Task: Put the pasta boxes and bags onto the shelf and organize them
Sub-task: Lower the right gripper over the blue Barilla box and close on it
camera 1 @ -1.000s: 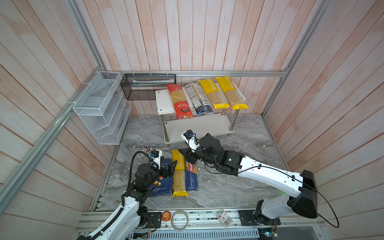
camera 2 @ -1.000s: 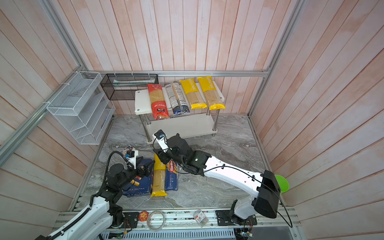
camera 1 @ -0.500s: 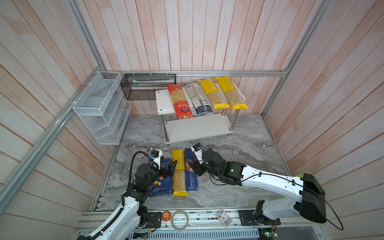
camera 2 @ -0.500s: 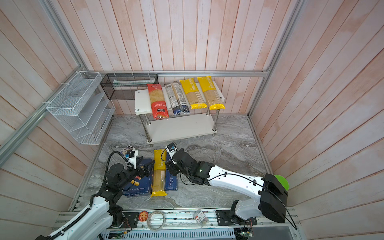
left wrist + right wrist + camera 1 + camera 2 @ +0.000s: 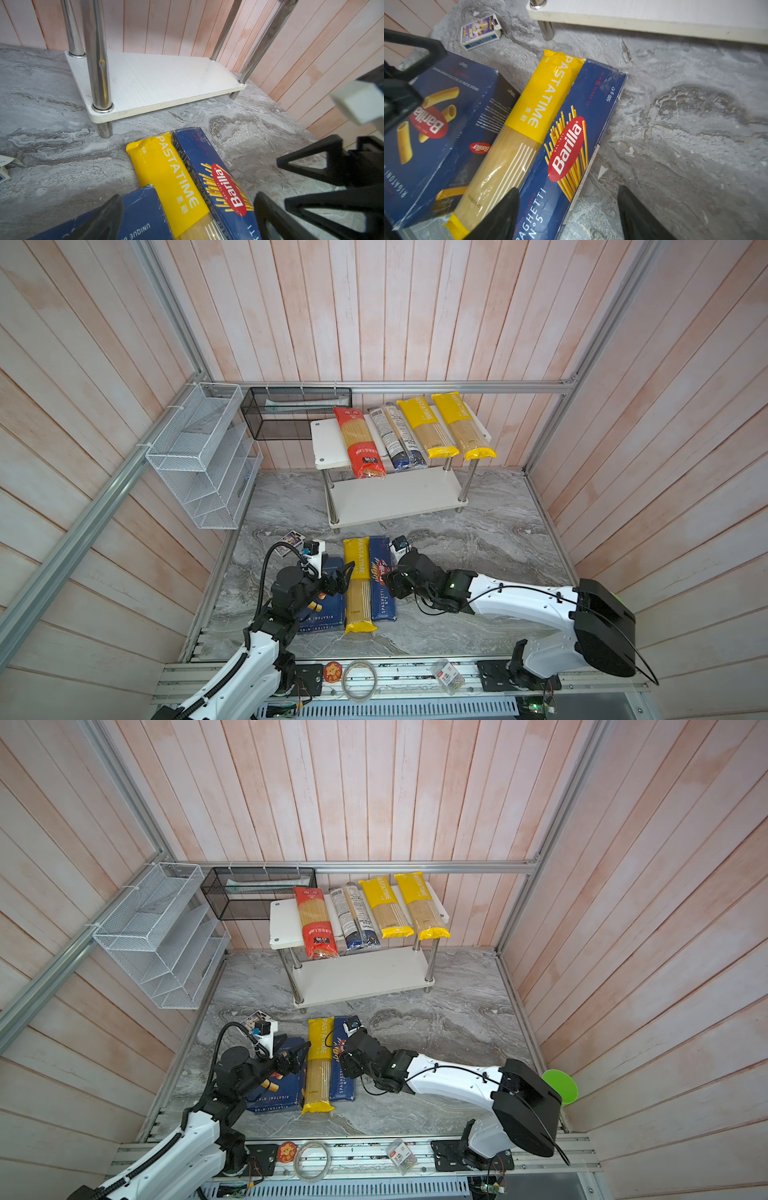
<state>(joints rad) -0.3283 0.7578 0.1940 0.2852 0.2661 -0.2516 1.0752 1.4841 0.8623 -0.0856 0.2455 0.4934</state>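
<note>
So here's where we're at: four bags (image 5: 428,429) already lie side by side on the top board (image 5: 328,439) of the shelf (image 5: 395,497); the lower board (image 5: 166,79) is bare; three things are left on the floor (image 5: 478,539) just in front, the wide rigatoni box (image 5: 326,610), a yellow bag (image 5: 358,585) and the long spaghetti box (image 5: 381,585), packed side by side and touching. We reckon the step in hand is grabbing the spaghetti box; our right claw (image 5: 566,191) hangs low over it, jaws spread, one finger (image 5: 500,216) at the seam by the yellow bag, the other over bare floor; nothing pinched yet. Our left claw (image 5: 343,572) hovers above the rigatoni box, spread too, empty. Next move, we'd guess: drop a touch, squeeze across the box's narrow width without snagging the bag, then lift it over to the lower board.
</note>
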